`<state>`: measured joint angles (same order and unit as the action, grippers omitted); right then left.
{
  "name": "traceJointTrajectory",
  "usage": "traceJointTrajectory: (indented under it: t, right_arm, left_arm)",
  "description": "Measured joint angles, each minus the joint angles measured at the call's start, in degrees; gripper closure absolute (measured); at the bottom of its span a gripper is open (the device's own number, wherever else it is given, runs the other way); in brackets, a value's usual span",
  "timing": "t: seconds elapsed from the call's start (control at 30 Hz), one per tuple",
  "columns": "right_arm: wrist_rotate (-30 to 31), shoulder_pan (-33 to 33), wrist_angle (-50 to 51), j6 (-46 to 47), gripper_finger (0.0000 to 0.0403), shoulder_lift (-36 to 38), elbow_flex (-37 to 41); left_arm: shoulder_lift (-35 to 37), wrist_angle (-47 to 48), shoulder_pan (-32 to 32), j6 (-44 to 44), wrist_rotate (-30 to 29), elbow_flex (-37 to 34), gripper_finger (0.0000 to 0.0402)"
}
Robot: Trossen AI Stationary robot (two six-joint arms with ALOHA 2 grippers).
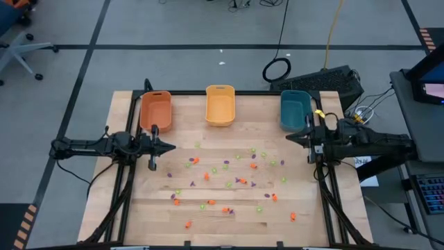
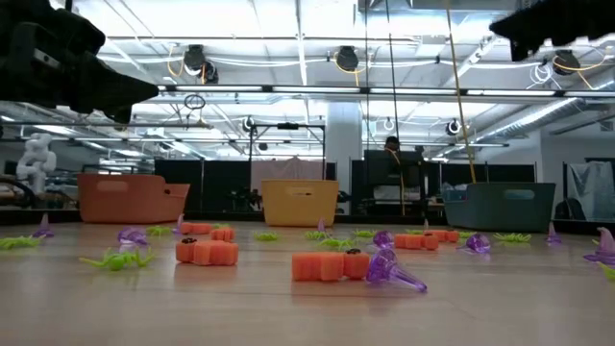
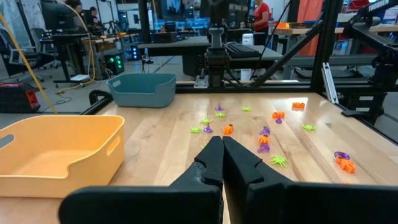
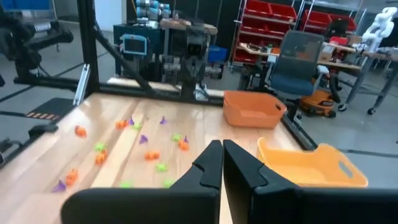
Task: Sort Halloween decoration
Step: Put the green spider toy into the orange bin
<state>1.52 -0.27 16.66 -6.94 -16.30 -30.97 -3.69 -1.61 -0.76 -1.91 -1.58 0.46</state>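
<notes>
Workshop around the wooden tabletop (image 1: 139, 208)

Grey floor (image 1: 173, 69) with dark tape lines; office chair (image 1: 17, 42) at 10 o'clock, black keyboard (image 1: 322, 82) at 4 o'clock; red shelving (image 4: 273, 28) and strip lights (image 2: 288, 43) beyond.

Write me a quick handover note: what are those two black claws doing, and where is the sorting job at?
Left gripper: shut, empty, raised at the table's left edge.
Right gripper: shut, empty, at the right edge.
Tiny orange, light green and purple plastic trinkets: all scattered across the wooden table.
Oblong plastic bins, orange, yellow, teal: lined along the far edge, apparently empty.
Done: nothing.
Left: all the sorting.
</notes>
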Motion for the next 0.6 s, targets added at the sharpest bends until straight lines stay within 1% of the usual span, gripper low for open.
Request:
traceJointTrajectory:
  t: [0.17, 0.3, 0.47, 0.6]
  right_arm:
    - [-0.02, 0.0, 2.46, 0.0, 0.0403, -7.37, -8.41]
    - [-0.04, -0.01, 2.54, 0.0, 0.0403, -12.91, -15.12]
    - [-0.04, 0.0, 2.9, 0.0, 0.0403, -18.94, -23.28]
    - [-0.04, 0.0, 5.25, 0.0, 0.0403, -23.51, -30.21]
  left_arm:
    - [-0.01, 0.0, 0.0, 0.0, -0.02, -0.02, 0.0402]
    - [-0.01, 0.0, 0.0, -0.01, -0.02, 0.01, 0.0402]
    - [0.01, 0.0, 0.0, -0.01, -0.04, -0.02, 0.0402]
    - [-0.01, 0.0, 0.01, -0.01, -0.04, 0.01, 0.0402]
